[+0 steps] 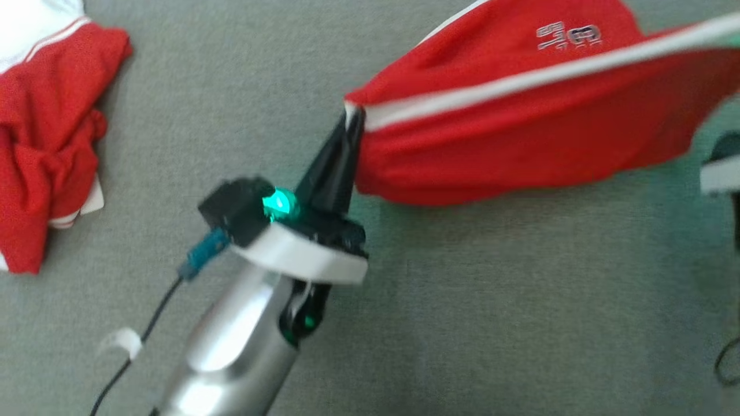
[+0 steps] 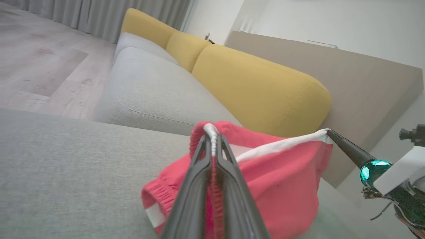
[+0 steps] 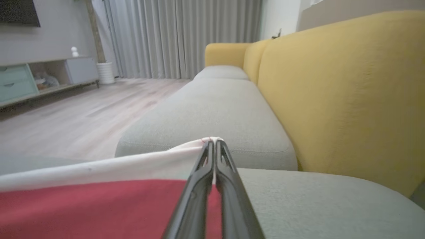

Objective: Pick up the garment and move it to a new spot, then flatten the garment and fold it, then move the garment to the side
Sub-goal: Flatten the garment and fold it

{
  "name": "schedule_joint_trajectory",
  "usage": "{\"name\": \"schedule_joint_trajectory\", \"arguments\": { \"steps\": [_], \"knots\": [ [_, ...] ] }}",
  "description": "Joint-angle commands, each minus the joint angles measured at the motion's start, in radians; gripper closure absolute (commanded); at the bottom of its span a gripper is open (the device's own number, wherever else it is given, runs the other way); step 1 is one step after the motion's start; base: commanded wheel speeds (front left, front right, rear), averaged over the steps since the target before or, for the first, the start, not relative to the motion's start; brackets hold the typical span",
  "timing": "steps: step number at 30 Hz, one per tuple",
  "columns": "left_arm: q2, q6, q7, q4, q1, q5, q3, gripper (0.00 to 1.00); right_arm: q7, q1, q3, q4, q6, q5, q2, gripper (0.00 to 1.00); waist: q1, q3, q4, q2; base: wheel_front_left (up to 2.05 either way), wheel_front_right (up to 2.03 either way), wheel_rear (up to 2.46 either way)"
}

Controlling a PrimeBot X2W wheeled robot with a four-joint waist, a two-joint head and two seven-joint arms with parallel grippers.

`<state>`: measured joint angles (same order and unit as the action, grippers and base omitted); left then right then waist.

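**Entry: red garment.** Shorts-like, with a white side stripe and a printed number near one edge.

**Location:** lifted above the grey sofa seat and strung taut between your two arms. The lower edge sags. You cannot tell from these views whether it brushes the seat.

**Holds:**
- Your left gripper is clenched on the ribbed waistband corner where the white stripe ends.
- Your right gripper is clenched on the white edge at the opposite corner, with only a sliver of cloth past its tips.

**Also present:**
- second garment, red and white, crumpled at the far left of the seat, well apart
- yellow backrest, beyond the held cloth
- dark cable, trailing from the left wrist

**Stage, as judged:** carrying to a new spot. Flattening has not yet begun.

**Hazards:**
- Both bites are thin and at the very edge. Spread your arms further and a corner is likely to slip free, dropping that half in a heap.
- Lower it unevenly and the sagging side lands first and doubles under itself, which costs you extra smoothing.
- Set it down too far left and it may overlap the second garment, making a clean grasp harder.
- Swing toward the backrest and the cloth may drag on it.
- A wide left-arm sweep could snag the cable.
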<state>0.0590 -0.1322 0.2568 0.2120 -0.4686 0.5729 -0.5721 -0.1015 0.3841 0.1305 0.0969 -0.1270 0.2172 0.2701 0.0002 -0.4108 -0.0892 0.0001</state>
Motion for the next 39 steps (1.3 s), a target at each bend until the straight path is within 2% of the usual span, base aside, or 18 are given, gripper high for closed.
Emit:
{"name": "schedule_joint_trajectory", "arguments": {
  "steps": [1,4,8,16,18,19,20,21,25,30,31,38,39],
  "knots": [
    [0.001,0.002,0.005,-0.004,-0.035,0.008,0.042,1.00,0.016,0.044,-0.039,0.000,-0.004,-0.011,0.038,1.00,-0.0002,-0.034,-0.030,-0.0001,0.00,0.00,0.00],
    [-0.008,0.013,0.005,0.073,-0.118,0.036,0.056,1.00,0.060,0.181,-0.128,0.125,-0.004,-0.012,0.099,1.00,-0.0002,-0.067,-0.053,-0.0001,0.00,0.00,0.00],
    [-0.008,0.038,0.005,0.125,-0.192,0.098,0.004,1.00,0.083,0.314,-0.224,0.253,-0.004,-0.012,0.145,1.00,-0.0002,-0.097,-0.070,-0.0001,0.00,0.00,0.00],
    [-0.009,0.051,0.005,0.181,-0.304,0.161,-0.051,1.00,0.094,0.535,-0.362,0.484,-0.004,-0.019,0.173,1.00,-0.0002,-0.151,-0.099,-0.0001,0.00,0.00,0.00],
    [-0.009,0.060,0.005,0.186,-0.318,0.162,-0.054,0.89,0.086,0.568,-0.390,0.529,-0.004,-0.008,0.169,1.00,-0.0002,-0.159,-0.103,-0.0001,0.00,0.00,0.00],
    [-0.009,0.064,0.005,0.187,-0.322,0.162,-0.056,0.78,0.076,0.582,-0.403,0.549,-0.004,-0.003,0.167,1.00,-0.0002,-0.161,-0.105,-0.0001,0.00,0.00,0.00],
    [-0.009,0.070,0.005,0.187,-0.323,0.159,-0.055,0.31,0.064,0.593,-0.412,0.567,-0.004,0.006,0.164,0.57,-0.0002,-0.162,-0.107,-0.0001,0.00,0.00,0.00],
    [-0.009,0.075,0.005,0.184,-0.321,0.157,-0.053,0.00,0.050,0.601,-0.418,0.583,-0.004,0.016,0.163,0.00,-0.0002,-0.163,-0.109,-0.0001,0.00,0.00,0.00],
    [-0.009,0.108,0.005,0.154,-0.290,0.128,-0.022,0.00,0.011,0.601,-0.428,0.633,-0.004,0.082,0.156,0.00,-0.0002,-0.150,-0.120,-0.0001,0.00,0.00,0.00],
    [-0.009,0.168,0.005,0.044,-0.195,-0.009,0.054,0.00,0.033,0.551,-0.449,0.652,-0.004,0.198,0.193,0.00,-0.0002,-0.123,-0.135,-0.0001,0.00,0.00,0.00],
    [-0.009,0.168,0.005,0.044,-0.195,-0.009,0.054,0.00,0.033,0.551,-0.449,0.652,-0.004,0.198,0.193,0.00,-0.0002,-0.123,-0.135,-0.0001,0.00,0.00,0.00],
    [-0.009,0.201,0.005,-0.116,-0.003,-0.174,0.137,0.00,0.200,0.462,-0.455,0.723,-0.004,0.336,0.275,0.00,-0.0002,-0.086,-0.177,-0.0001,0.00,0.00,0.00],
    [-0.009,0.202,0.005,-0.128,0.022,-0.184,0.145,0.00,0.228,0.448,-0.459,0.730,-0.004,0.355,0.279,0.08,-0.0002,-0.080,-0.183,-0.0001,0.00,0.00,0.00]
  ]
}}
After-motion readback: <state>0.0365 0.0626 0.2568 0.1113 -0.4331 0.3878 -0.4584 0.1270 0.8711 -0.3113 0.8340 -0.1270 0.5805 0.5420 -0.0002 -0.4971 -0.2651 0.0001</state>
